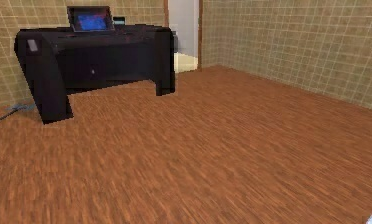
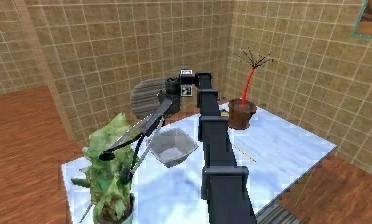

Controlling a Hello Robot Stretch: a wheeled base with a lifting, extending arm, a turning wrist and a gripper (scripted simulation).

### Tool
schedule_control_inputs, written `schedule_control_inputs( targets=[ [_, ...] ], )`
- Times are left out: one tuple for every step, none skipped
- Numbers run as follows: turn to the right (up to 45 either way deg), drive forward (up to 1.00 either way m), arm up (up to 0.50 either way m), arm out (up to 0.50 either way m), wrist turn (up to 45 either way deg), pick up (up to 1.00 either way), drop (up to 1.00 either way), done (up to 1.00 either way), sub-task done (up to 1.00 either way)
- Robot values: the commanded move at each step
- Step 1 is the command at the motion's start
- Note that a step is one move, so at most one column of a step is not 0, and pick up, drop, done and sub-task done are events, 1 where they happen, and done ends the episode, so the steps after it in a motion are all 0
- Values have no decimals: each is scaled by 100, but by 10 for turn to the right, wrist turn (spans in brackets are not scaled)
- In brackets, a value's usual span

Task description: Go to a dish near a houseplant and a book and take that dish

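Observation:
A pale grey bowl-shaped dish [image 2: 174, 148] stands on a white tabletop [image 2: 284, 150] in the arm side view. Just left of it is a leafy green houseplant [image 2: 112, 168] in a pot. The dark arm bar [image 2: 216, 150] rises over the table, right of the dish, to two white squares [image 2: 184, 86]. From there the gripper [image 2: 122, 146] and its thin fingers [image 2: 144, 128] slant down-left, ending between the houseplant's leaves and the dish. With the plant and dish behind it, I cannot tell whether it holds anything.
A second pot [image 2: 242, 112] with bare red stems stands at the table's far right. Tiled walls close in behind the table. In the forward view a dark desk [image 1: 94, 60] with a screen [image 1: 91, 18] stands at the back left, a doorway [image 1: 184, 35] beside it, and wood floor [image 1: 214, 150].

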Motion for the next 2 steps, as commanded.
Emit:
schedule_control_inputs(
  targets=[
    [0, 0, 0, 0, 450, 0, 0, 0, 0],
    [0, 0, 0, 0, 450, 0, 0, 0, 0]
  ],
)
